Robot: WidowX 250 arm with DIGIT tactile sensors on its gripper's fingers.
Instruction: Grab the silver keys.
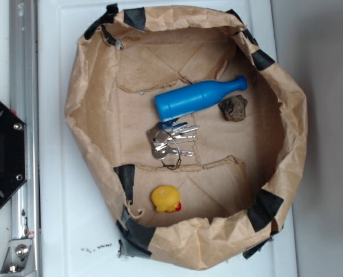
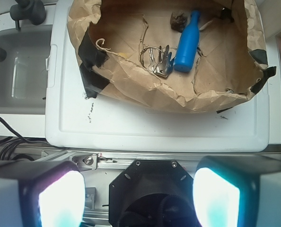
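The silver keys (image 1: 170, 141), a small shiny bunch on a thin wire ring with a blue tag, lie in the middle of the brown paper bin (image 1: 85, 109), just below the blue bottle. In the wrist view the silver keys (image 2: 158, 60) sit far ahead at the top. My gripper (image 2: 138, 198) is open, its two glowing pads (image 2: 60, 198) wide apart with nothing between them, hovering over the black robot base, well short of the bin. The gripper does not show in the exterior view.
A blue plastic bottle (image 1: 197, 97) lies beside the keys, a brown rock (image 1: 233, 108) to its right, a yellow rubber duck (image 1: 166, 199) near the front wall. The bin stands on a white tray (image 2: 154, 127). The black base (image 1: 1, 156) is at the left.
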